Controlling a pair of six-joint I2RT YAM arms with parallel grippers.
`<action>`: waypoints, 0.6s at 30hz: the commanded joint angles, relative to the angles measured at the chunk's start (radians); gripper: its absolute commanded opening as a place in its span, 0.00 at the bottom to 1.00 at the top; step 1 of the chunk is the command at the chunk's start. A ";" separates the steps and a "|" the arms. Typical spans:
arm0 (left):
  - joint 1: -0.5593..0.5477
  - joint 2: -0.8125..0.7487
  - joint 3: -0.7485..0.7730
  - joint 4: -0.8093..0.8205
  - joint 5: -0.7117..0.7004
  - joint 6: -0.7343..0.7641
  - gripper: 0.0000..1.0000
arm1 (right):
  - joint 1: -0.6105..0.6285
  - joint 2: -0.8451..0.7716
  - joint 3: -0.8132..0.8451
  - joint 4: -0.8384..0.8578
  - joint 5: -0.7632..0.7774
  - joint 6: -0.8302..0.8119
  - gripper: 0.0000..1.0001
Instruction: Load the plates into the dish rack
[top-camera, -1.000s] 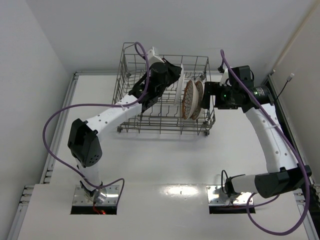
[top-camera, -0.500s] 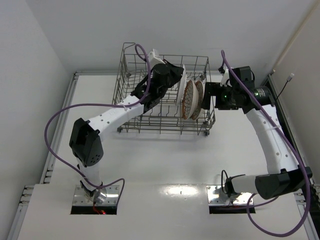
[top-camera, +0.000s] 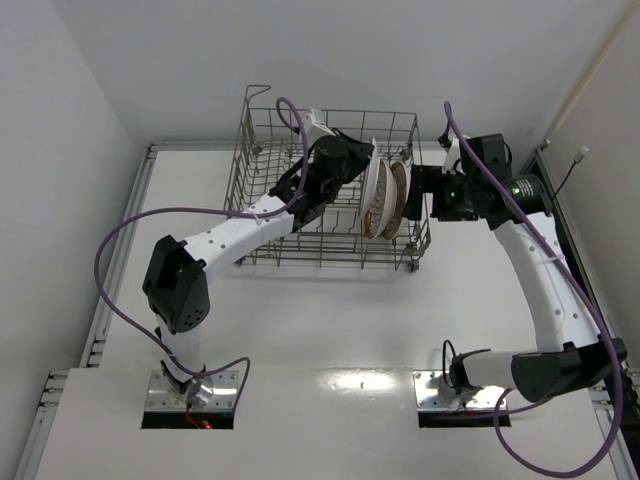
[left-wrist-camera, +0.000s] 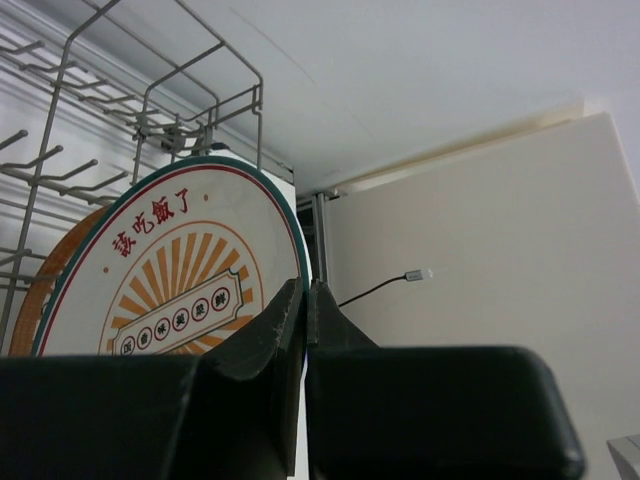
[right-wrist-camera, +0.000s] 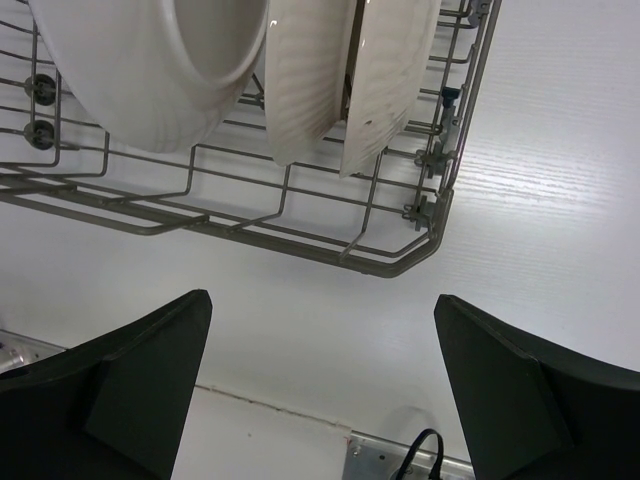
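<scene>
Supporting surface: a plain white table (top-camera: 330, 320) carries the dish rack (top-camera: 258, 150), which sits toward its far side (both arm bases are bolted at the near edge, in front of the rack).
Room: bare white walls close in behind and to the left of the rack; to its right stands a beige panel (left-wrist-camera: 500, 230) with a thin dark cable ending in a white plug (left-wrist-camera: 420, 273).
Left gripper (left-wrist-camera: 305, 300): inside the rack, jaws clenched on the rim of the sunburst plate (left-wrist-camera: 180, 270).
Sunburst plate: on edge within the rack's right half, face showing orange rays and red characters; whether its lower edge rests between the tines cannot be told.
Other two plates: the brown-rimmed plate (top-camera: 383, 208) and the cream plate (top-camera: 399, 192) stand upright just right of the sunburst plate, near the rack's right end wall.
Right gripper (right-wrist-camera: 320, 385): just outside the rack's right end, fingers spread wide and holding nothing, above bare table.
Cables: purple leads (top-camera: 110, 250) loop from each arm, beside the rack.
</scene>
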 joint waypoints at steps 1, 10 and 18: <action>-0.013 -0.008 -0.004 0.099 -0.022 -0.049 0.00 | -0.006 -0.027 -0.012 0.008 0.005 -0.013 0.91; -0.013 -0.008 -0.043 0.099 -0.040 -0.080 0.00 | -0.006 -0.036 -0.012 0.008 0.006 -0.013 0.91; -0.013 0.010 -0.063 0.099 -0.040 -0.112 0.00 | -0.006 -0.045 -0.021 0.008 0.006 -0.013 0.91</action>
